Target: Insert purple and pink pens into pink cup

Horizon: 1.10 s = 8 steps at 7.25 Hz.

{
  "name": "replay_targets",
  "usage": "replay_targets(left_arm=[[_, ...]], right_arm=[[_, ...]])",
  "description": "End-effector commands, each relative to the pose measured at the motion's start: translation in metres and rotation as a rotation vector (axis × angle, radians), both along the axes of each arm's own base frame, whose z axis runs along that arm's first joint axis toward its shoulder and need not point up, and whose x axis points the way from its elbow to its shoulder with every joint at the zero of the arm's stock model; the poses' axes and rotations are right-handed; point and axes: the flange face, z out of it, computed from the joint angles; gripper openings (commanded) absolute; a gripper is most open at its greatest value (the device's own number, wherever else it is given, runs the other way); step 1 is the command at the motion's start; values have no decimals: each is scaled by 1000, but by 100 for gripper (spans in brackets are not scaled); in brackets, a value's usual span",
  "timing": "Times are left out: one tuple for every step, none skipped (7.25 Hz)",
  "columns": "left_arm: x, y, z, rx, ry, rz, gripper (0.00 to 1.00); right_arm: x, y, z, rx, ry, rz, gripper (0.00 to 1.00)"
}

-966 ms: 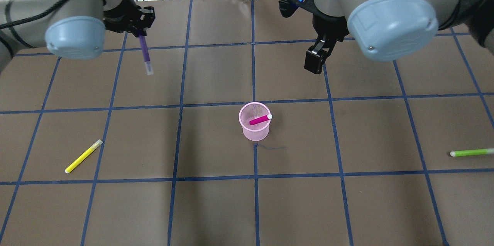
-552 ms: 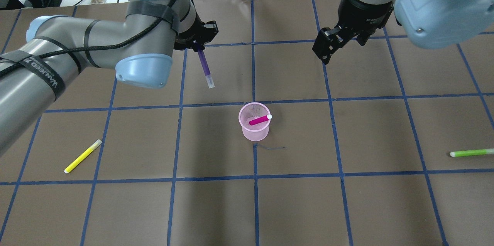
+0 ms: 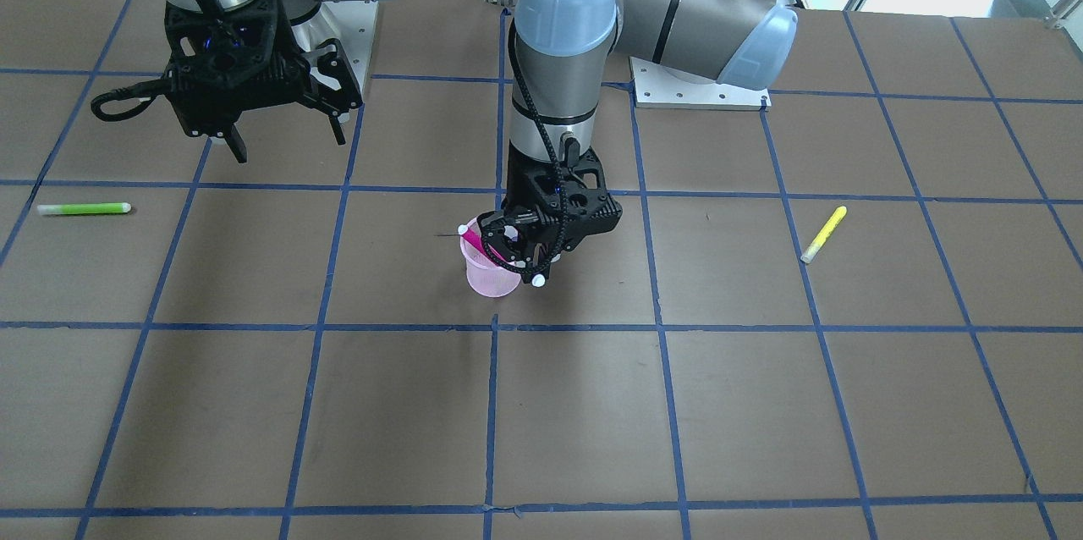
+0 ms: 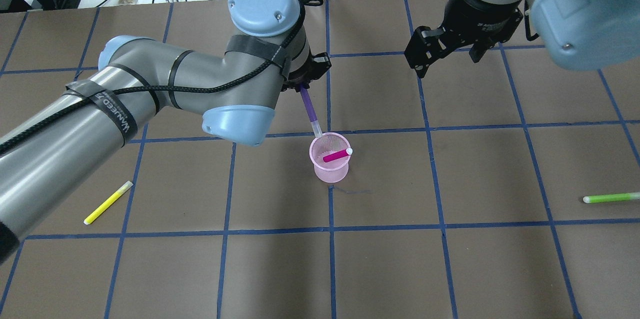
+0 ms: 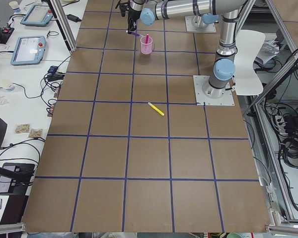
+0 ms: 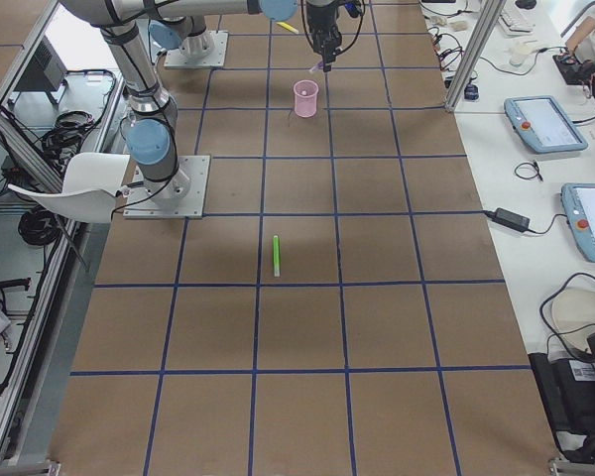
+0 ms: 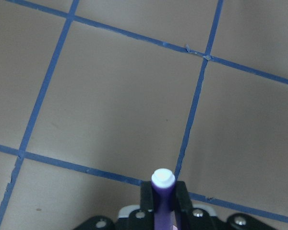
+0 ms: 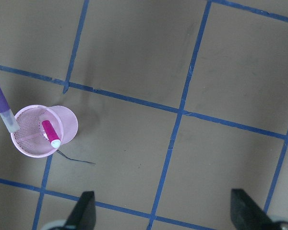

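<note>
Purple pen (image 4: 310, 109) hangs from the left gripper (image 4: 302, 85), whose two fingers (image 7: 181, 200) are closed tightly on the pen's upper part. In the left wrist view we see its white end standing up between them. The pen is tilted, and its clear lower cap is at the rim of the pink cup (image 4: 331, 171), on the side far from the robot. We cannot tell if the cap is already below the rim or only above it.

The pink cup stands upright near the middle of the table (image 4: 450, 259). The pink pen (image 4: 336, 155) is inside it and leans, with its white tip over the rim on the robot's right side.

The right gripper (image 4: 446, 64) hangs above the table, well apart from the cup, with its fingers spread wide and nothing between them.

A yellow pen (image 4: 108, 202) lies flat on the robot's left, and a green pen (image 4: 610, 198) lies flat on the far right, both well apart from the cup.
</note>
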Motion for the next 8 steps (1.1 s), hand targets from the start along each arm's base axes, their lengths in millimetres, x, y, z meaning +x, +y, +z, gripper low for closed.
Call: replay_targets(left_arm=[[-13,22,-24,-10,3,-21,0],[-13,26,-31,-6,2,-22,0],[-14,27,-33,-2,2,-19,0],[-14,25,-40,9,-4,-21,0],[-15,24,-46,20,-7,-19,0],[-15,24,-46,15,-7,-19,0],[-14,23,-46,0,-13,-9,0],[-15,24,-50,-16,-11,-10,0]], right_arm=[[-1,-1,-9,-31,-14,-164,100],[-2,-1,-8,-34,-26,-272,100],[-3,-2,-5,-46,-35,-325,100],[-1,-4,0,-87,-48,-361,100],[-2,-6,-2,-89,-49,-366,100],[-2,-6,-2,-89,-49,-366,100],[-1,-7,-3,-87,-49,-364,100],[-1,-7,-3,-87,-48,-363,100]])
